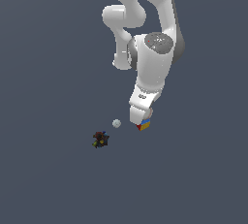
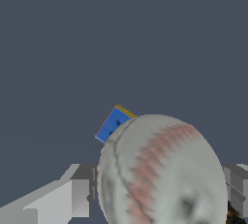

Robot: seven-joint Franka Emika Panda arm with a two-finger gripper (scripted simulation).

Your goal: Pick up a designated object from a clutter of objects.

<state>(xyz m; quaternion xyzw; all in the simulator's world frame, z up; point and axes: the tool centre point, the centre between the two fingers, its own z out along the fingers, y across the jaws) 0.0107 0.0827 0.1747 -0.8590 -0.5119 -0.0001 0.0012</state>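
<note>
Gripper (image 2: 160, 189) clamped on baseball (image 2: 162, 169), fingers (image 2: 72, 194) either side; puzzle cube (image 1: 143, 124) just behind; tiny pale ball (image 1: 116, 123) and dark lump (image 1: 100, 139) nearby.

In the exterior view the arm (image 1: 152, 48) reaches down from twelve o'clock toward the middle of the worktop (image 1: 48, 97). The cube (image 1: 143, 125) lies just under the arm's lower end, partly hidden by it. The small ball (image 1: 116, 123) sits near the cube, at its nine o'clock. The lump (image 1: 100, 139) lies at about eight o'clock from the small ball, a little apart. In the wrist view the baseball (image 2: 162, 172) sits between the fingers (image 2: 80, 189) of the gripper (image 2: 160, 189), with the cube (image 2: 114, 122) behind it at its eleven o'clock.
</note>
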